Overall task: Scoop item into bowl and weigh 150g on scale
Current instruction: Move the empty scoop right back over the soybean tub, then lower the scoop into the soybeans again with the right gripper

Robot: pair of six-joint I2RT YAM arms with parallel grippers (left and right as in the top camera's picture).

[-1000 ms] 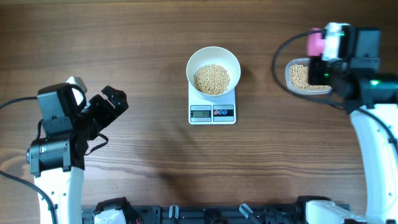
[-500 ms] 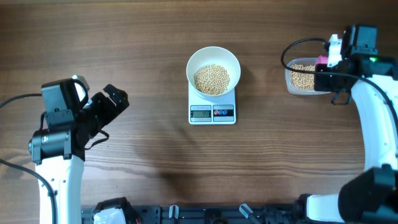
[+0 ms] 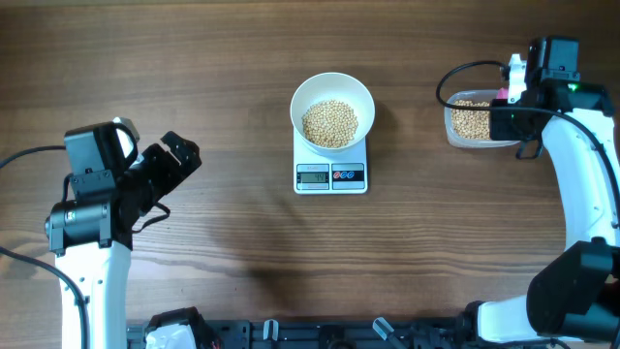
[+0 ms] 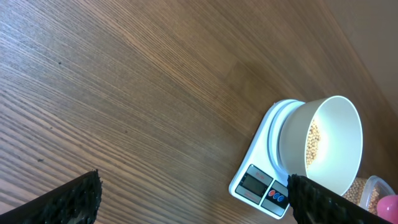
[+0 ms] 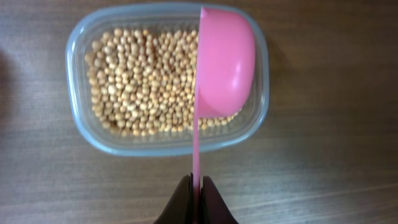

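Bare table (image 3: 242,223) btwn L gripper (image 3: 184,155) & scale (image 3: 330,176): free approach. There bowl (image 3: 310,92) tops scale; scoop (image 5: 224,62) hangs over part of tub (image 5: 74,118).

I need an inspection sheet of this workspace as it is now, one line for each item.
Surface: brown wooden table, no spilled beans seen.
Job's things: white bowl with beans stands on the scale; clear tub of beans at right.
Clutter: nothing seen.
Pincers: left pincer open, empty; right pincer shut on pink scoop's handle, above the tub.
Cables: black cable loops beside the tub; second cable at the left edge.
Surroundings: dark rig frame at the near edge.
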